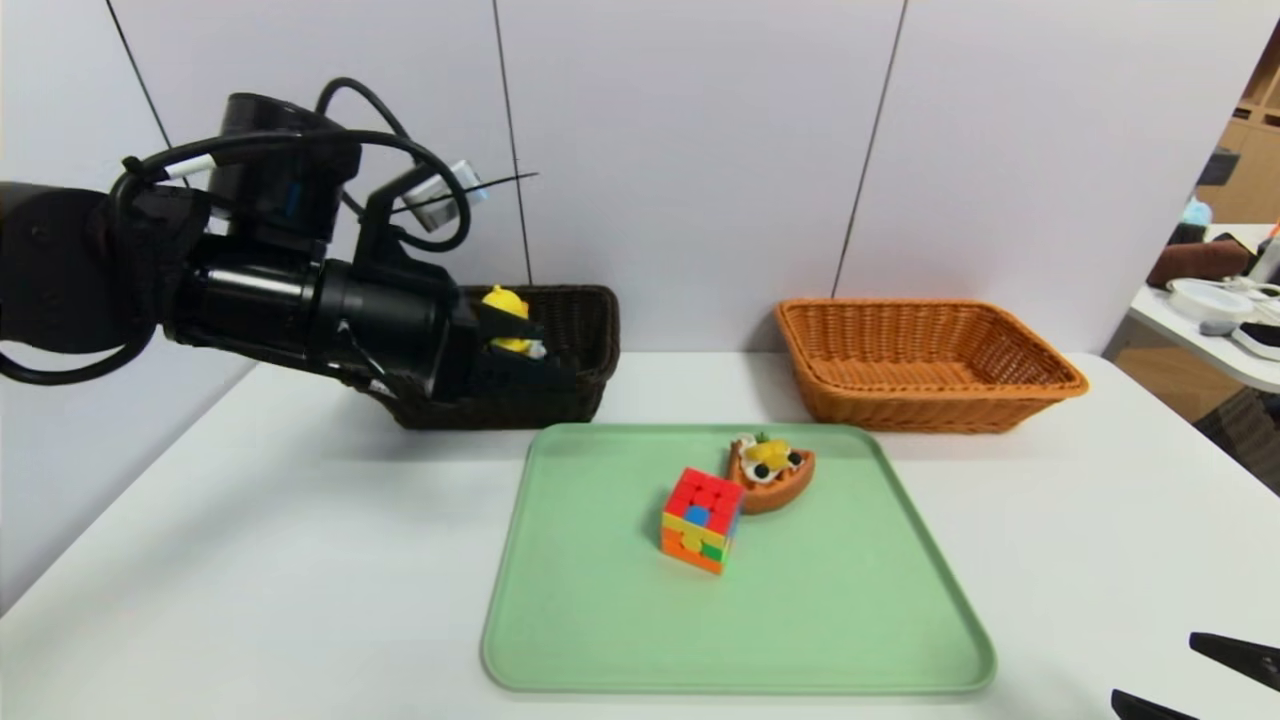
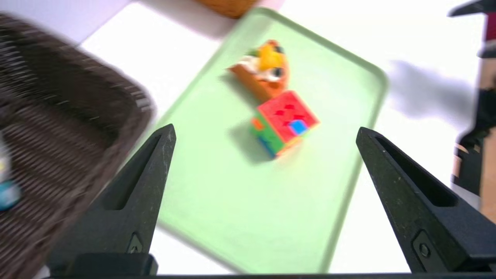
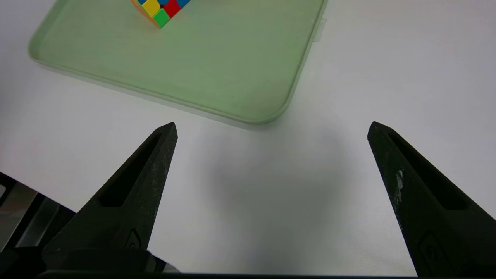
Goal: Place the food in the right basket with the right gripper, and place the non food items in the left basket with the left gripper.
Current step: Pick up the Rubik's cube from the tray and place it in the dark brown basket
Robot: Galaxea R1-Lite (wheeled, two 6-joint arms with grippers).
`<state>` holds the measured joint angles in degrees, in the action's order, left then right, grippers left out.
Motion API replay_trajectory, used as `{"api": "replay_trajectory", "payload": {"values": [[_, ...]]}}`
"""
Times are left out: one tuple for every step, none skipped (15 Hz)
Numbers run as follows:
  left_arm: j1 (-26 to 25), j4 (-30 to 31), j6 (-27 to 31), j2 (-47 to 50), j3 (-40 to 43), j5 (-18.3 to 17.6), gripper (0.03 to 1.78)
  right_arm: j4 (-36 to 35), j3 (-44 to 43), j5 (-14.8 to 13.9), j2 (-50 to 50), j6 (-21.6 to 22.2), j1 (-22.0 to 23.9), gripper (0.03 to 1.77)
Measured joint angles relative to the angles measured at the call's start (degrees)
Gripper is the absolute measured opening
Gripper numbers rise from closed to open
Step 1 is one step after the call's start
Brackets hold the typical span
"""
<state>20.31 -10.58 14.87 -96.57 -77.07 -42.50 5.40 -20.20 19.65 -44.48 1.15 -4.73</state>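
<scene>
The yellow duck [image 1: 505,318] sits inside the dark brown left basket [image 1: 590,335], and its edge shows in the left wrist view [image 2: 6,182]. My left gripper [image 1: 515,345] hovers over that basket [image 2: 58,116], open [image 2: 265,130], with nothing between its fingers. The multicoloured cube [image 1: 702,520] with a red top [image 2: 285,122] stands on the green tray [image 1: 800,620]. The brown pastry [image 1: 770,470] leans against the cube's far side [image 2: 263,71]. The light orange right basket [image 1: 930,365] holds nothing. My right gripper [image 1: 1155,668] waits open [image 3: 272,124] above bare table by the tray's near right corner.
Both baskets stand along the back wall, behind the tray [image 3: 232,69]. White table surface surrounds the tray on all sides. A second table with clutter [image 1: 1220,300] lies off to the far right.
</scene>
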Motion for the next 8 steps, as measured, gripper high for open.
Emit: {"api": "replay_trajectory", "payload": {"values": [[2.45, 1.35, 0.11, 0.6, 1.74, -0.02, 1.66, 0.0, -0.02, -0.02, 0.05, 0.01, 0.0, 1.7], [4.83, 3.21, 0.17, 0.96, 3.56, -0.09, 1.67, 0.0, -0.02, -0.02, 0.09, -0.02, 0.0, 1.7], [7.13, 5.66, 0.22, 1.1, 5.52, -0.15, 1.67, 0.0, -0.02, 0.0, 0.11, 0.01, 0.0, 1.7], [8.87, 8.08, 0.28, 1.04, 7.25, -0.26, 1.67, 0.0, -0.02, 0.0, 0.16, -0.02, 0.0, 1.7], [10.45, 10.72, 0.41, 0.63, 8.77, -0.35, 1.67, 0.0, -0.02, -0.04, 0.17, -0.02, 0.0, 1.7], [11.47, 12.84, 0.98, -0.09, 9.74, -0.5, 1.67, 0.02, -0.02, -0.09, 0.2, -0.1, 0.0, 1.7], [12.13, 14.08, 2.32, -1.05, 10.4, -0.77, 1.68, 0.02, -0.02, -0.09, 0.2, -0.11, 0.0, 1.7], [12.48, 14.38, 4.44, -2.12, 10.79, -1.6, 1.68, 0.02, 0.0, -0.11, 0.24, -0.1, 0.0, 1.7]]}}
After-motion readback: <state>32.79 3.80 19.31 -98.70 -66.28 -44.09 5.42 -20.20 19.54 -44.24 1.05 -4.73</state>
